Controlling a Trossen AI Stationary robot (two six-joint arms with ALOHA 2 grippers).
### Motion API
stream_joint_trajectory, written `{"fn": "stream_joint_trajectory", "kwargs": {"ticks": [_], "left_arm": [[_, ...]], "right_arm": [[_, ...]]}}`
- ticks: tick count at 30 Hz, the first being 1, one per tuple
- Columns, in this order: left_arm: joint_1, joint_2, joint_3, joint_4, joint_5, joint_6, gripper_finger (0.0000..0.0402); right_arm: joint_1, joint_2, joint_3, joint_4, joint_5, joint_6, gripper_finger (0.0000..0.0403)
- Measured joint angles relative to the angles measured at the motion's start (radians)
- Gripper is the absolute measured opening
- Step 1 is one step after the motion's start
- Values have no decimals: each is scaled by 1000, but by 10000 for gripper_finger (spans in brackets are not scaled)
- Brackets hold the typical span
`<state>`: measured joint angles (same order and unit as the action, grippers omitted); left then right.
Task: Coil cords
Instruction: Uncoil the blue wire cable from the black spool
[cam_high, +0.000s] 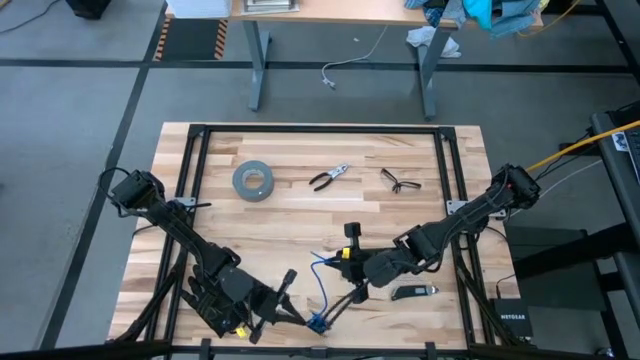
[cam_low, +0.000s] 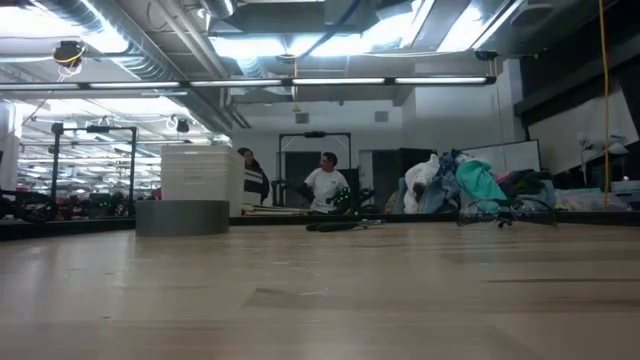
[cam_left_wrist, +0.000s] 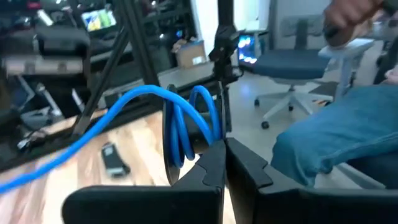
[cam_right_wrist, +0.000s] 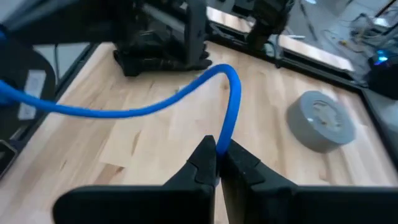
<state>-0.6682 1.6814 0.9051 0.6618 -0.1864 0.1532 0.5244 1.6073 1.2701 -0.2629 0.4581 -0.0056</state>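
Note:
The cords show as one bright blue cord (cam_high: 322, 285) strung between my two grippers near the table's near edge. One end of it is wound into a few small loops (cam_left_wrist: 186, 127). My left gripper (cam_high: 298, 316) (cam_left_wrist: 224, 169) is shut on those loops. My right gripper (cam_high: 345, 293) (cam_right_wrist: 219, 155) is shut on a single stretch of the same cord (cam_right_wrist: 231, 99), to the right of the left one. Neither gripper shows in the low view. My left gripper pinches the coil's lower part (cam_left_wrist: 198, 149) between its two fingertips, coming nearly level from the table's left. The loops stand up above the fingers, clear of the wood. One strand (cam_left_wrist: 62, 163) runs away from them, slack. My right gripper pinches a single strand of the blue cord (cam_right_wrist: 224, 142) between its two fingertips, slanting down from the table's right. The cord rises out of the fingers, bends over in an arc (cam_right_wrist: 214, 73) and runs off slack toward the left arm.
A grey tape roll (cam_high: 253, 181) (cam_right_wrist: 320, 121), pliers (cam_high: 328, 178) and a dark pair of glasses (cam_high: 400, 182) lie toward the far edge. A small dark tool (cam_high: 412, 292) lies right of my right gripper. People stand in the room behind (cam_low: 325, 185).

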Motion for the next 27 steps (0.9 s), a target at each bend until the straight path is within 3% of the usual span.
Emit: {"fn": "stream_joint_trajectory", "kwargs": {"ticks": [9,17,27], "left_arm": [[0,0,0,115,79,65,0],[3,0,0,145,114,81,0],[3,0,0,259,159,147,0]], "right_arm": [[-31,0,-64,108,-75,0,10],[-53,0,-67,240,-65,-7,10],[-136,18,-67,259,-136,0,10]]}}
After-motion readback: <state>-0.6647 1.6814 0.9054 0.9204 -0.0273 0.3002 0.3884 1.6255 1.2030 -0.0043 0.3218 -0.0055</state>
